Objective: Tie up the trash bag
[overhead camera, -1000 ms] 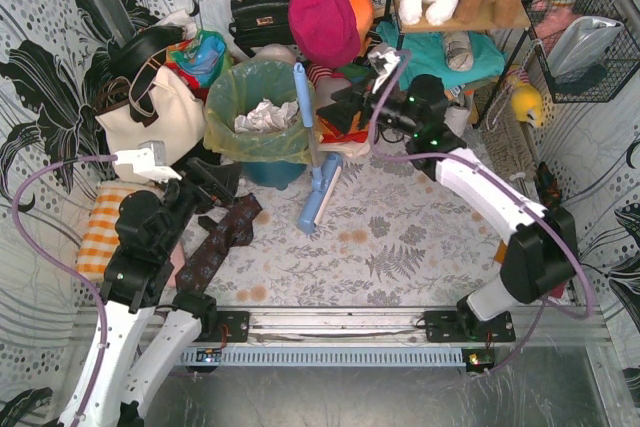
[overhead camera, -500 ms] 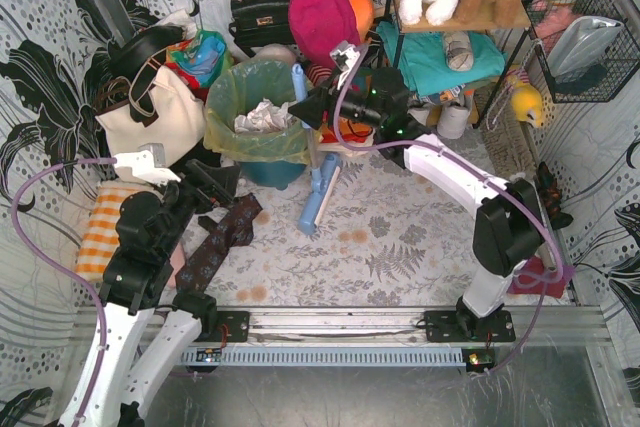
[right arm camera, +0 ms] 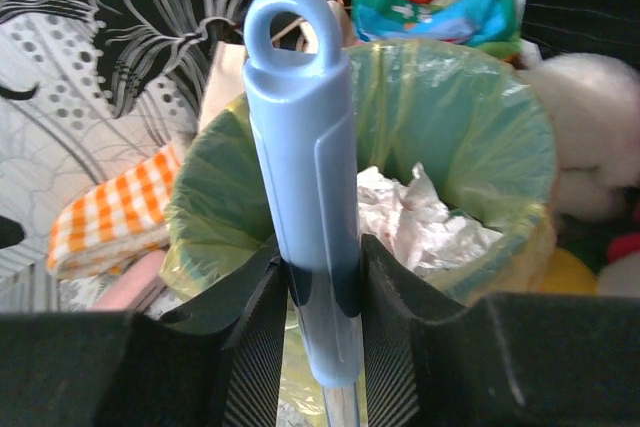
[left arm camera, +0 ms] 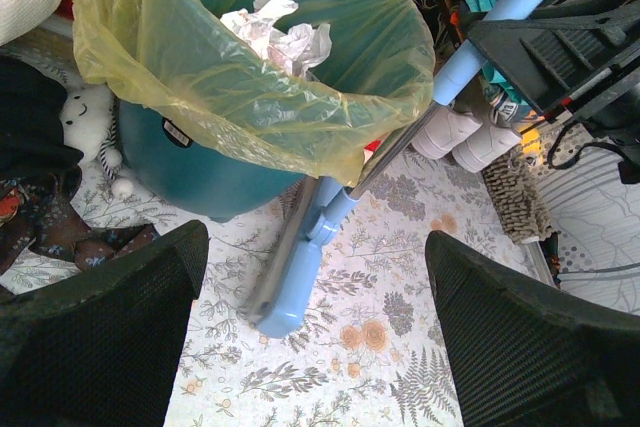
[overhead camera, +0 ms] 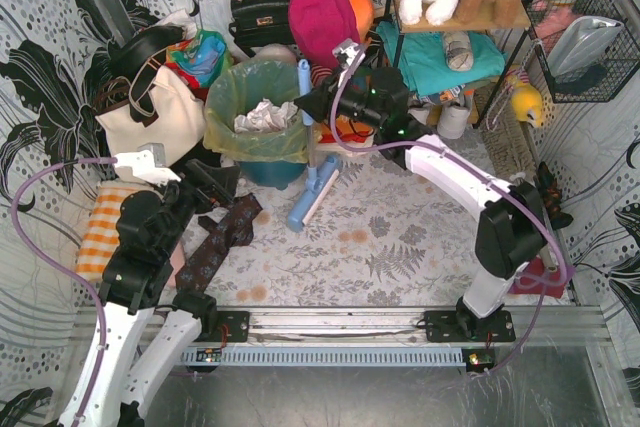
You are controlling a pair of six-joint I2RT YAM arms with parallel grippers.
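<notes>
The trash bag (overhead camera: 245,82) is yellow-green and translucent. It lines the teal bucket (overhead camera: 268,171) at the back centre, its rim folded over the edge, with crumpled white paper (overhead camera: 262,117) inside. It also shows in the left wrist view (left arm camera: 250,107) and the right wrist view (right arm camera: 470,117). A light blue mop handle (overhead camera: 304,92) leans beside the bag's right rim. My right gripper (overhead camera: 318,105) is shut on this handle (right arm camera: 305,177), just below its ring end. My left gripper (left arm camera: 312,242) is open and empty, high over the floor in front of the bucket (left arm camera: 190,172).
The mop's blue head (overhead camera: 303,203) rests on the floral mat. A cream tote (overhead camera: 150,112) stands left of the bucket, and a dark patterned cloth (overhead camera: 220,242) and an orange checked cloth (overhead camera: 100,227) lie near my left arm. Bags and a toy shelf (overhead camera: 470,7) crowd the back.
My right gripper swung left from the shelf area to the blue handle and closed on it. The mop head slid a little left. The left arm has not moved.
</notes>
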